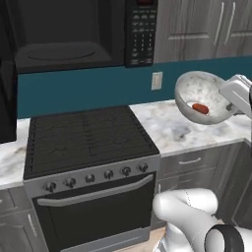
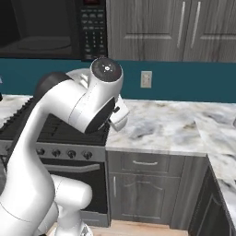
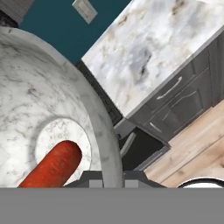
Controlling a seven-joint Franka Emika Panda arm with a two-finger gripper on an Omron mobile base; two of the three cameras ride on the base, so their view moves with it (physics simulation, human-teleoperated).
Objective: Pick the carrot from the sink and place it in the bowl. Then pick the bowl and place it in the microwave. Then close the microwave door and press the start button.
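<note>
Already the bowl (image 1: 202,96) is off the counter, carried in the air above the marbled countertop (image 1: 167,125) to the right of the stove (image 1: 83,138), tipped so its mouth faces the left base camera. The gripper (image 3: 113,175) is clenched on the bowl's rim, one finger inside the wall and one outside, as the hand view shows at its bottom edge. The carrot (image 1: 200,108) lies loose on the bowl's floor, its long axis slanting toward the low side of the tilt; in the hand view it rests across the pale centre disc, reaching to the gripped side. What the coming move turns on is where the microwave (image 1: 74,34) sits relative to this load: its open dark cavity is up and well to the left of the bowl, above the stove, with the keypad panel (image 1: 141,32) between cavity and bowl. So the carry has to go leftward and upward, past the panel, then farther in through the opening. I judge the tilt the main risk, since the carrot could roll out before the bowl is levelled.
</note>
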